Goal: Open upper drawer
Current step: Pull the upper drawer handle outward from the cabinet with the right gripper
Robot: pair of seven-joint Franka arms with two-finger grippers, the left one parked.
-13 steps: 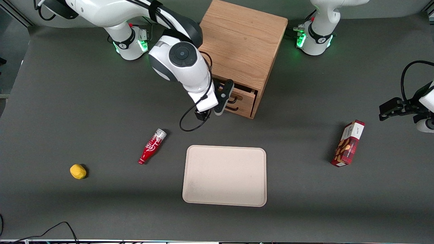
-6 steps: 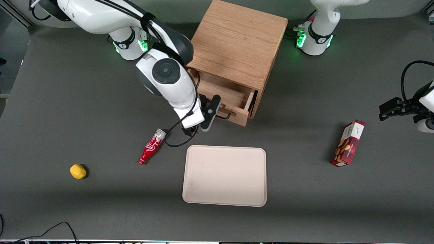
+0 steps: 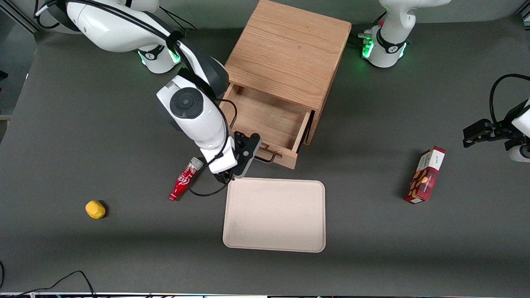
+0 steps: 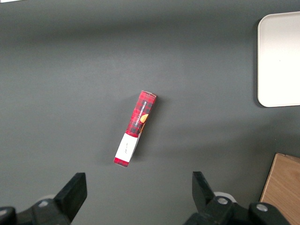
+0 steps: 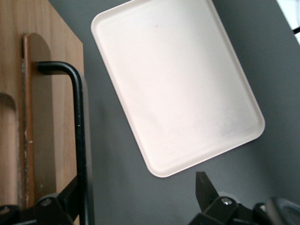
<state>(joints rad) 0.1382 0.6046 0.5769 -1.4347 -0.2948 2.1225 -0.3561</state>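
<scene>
The oak cabinet (image 3: pixel 290 54) stands at the table's back. Its upper drawer (image 3: pixel 265 120) is pulled well out, and its plain wood tray shows bare inside. The drawer's light wood front (image 5: pixel 47 117) carries a thin black wire handle (image 3: pixel 268 158), which also shows in the right wrist view (image 5: pixel 79 126). My gripper (image 3: pixel 248 155) is right in front of the drawer front, at the handle. In the right wrist view the gripper (image 5: pixel 136 187) is open, and one finger (image 5: pixel 70 197) lies against the handle bar. The lower drawer is hidden under the open one.
A beige tray (image 3: pixel 274 214) lies just in front of the open drawer, nearer the camera. A red bottle (image 3: pixel 184 180) lies beside my gripper, and a yellow lump (image 3: pixel 95 209) is farther toward the working arm's end. A red snack box (image 3: pixel 426 176) is toward the parked arm's end.
The upper drawer has slid out from barely open to well open. My gripper moved toward the front camera along with the handle.
</scene>
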